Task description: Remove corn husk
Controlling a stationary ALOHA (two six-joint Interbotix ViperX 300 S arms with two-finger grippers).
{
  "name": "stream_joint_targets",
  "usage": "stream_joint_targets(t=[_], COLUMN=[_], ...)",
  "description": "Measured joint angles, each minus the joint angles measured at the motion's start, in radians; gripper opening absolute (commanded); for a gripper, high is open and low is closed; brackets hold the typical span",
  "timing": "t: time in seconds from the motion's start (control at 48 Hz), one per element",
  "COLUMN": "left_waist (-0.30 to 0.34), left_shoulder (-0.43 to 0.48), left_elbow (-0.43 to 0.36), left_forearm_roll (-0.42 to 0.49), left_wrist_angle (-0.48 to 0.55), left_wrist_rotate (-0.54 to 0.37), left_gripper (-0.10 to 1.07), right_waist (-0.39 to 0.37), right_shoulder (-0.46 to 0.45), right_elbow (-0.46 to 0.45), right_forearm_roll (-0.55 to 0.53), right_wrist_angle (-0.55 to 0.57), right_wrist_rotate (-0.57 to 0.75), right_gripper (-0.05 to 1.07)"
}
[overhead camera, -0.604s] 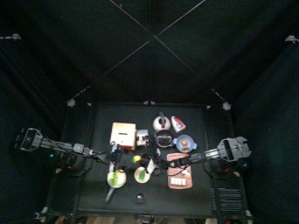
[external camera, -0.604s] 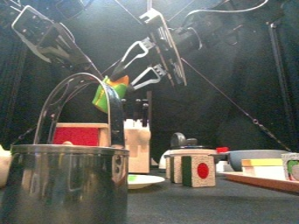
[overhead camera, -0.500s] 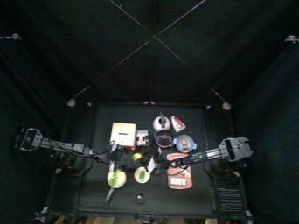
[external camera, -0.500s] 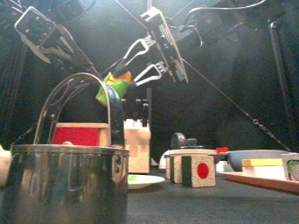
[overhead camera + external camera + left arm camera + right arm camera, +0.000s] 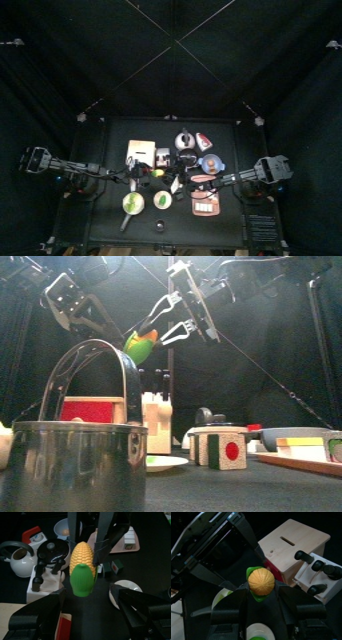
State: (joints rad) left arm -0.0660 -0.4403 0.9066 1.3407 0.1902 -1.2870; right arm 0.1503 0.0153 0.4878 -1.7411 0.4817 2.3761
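A small corn cob (image 5: pixel 81 558) hangs in the air above the table, yellow at one end. Its green corn husk (image 5: pixel 81 584) covers the other end. My right gripper (image 5: pixel 174 326) is shut on the yellow part, one finger on each side. The right wrist view shows the cob (image 5: pixel 262 581) end-on between its jaws, with green husk (image 5: pixel 254 597) behind it. My left gripper (image 5: pixel 88 601) stands wide open just short of the husk end and touches nothing. In the top view the corn (image 5: pixel 158 174) is a small speck between the two arms, over the table's middle.
A steel pot (image 5: pixel 74 468) with an arched handle fills the front left. Behind it are a pale wooden block (image 5: pixel 158 421), a small box (image 5: pixel 221 446) and a blue bowl (image 5: pixel 287 436). Two round dishes (image 5: pixel 134 203) lie near the front edge. A kettle (image 5: pixel 17 554) stands off to one side.
The right gripper has carried the corn a little up and to the right. The open left gripper has come closer to the husk end.
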Motion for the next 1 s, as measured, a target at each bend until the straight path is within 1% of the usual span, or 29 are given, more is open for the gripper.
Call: stream_joint_targets(t=[0.229, 0.479, 0.646, 0.75, 0.938, 1.0], left_waist=[0.000, -0.008, -0.012, -0.012, -0.015, -0.017], left_shoulder=[0.003, 0.023, 0.035, 0.044, 0.051, 0.051], left_elbow=[-0.011, -0.017, -0.032, -0.038, -0.040, -0.040], left_forearm_roll=[0.017, 0.083, 0.092, 0.094, 0.094, 0.094], left_wrist_angle=[0.014, -0.005, -0.005, -0.006, -0.011, -0.011], left_wrist_rotate=[-0.003, -0.003, -0.005, -0.005, -0.005, -0.005], left_gripper=[1.02, 1.02, 1.00, 0.96, 0.84, 0.82], right_waist=[0.005, 0.012, 0.015, 0.017, 0.015, 0.015], right_shoulder=[0.000, 0.000, 0.012, 0.018, 0.020, 0.020], right_elbow=[0.000, 0.002, 0.000, 0.000, 0.000, 0.000], right_forearm_roll=[0.000, -0.002, -0.003, -0.002, -0.002, -0.002], right_wrist_angle=[0.000, -0.009, -0.015, -0.018, -0.020, -0.020], right_wrist_rotate=[0.002, 0.002, 0.000, 0.000, 0.000, 0.002], right_gripper=[0.60, 0.60, 0.60, 0.60, 0.60, 0.60])
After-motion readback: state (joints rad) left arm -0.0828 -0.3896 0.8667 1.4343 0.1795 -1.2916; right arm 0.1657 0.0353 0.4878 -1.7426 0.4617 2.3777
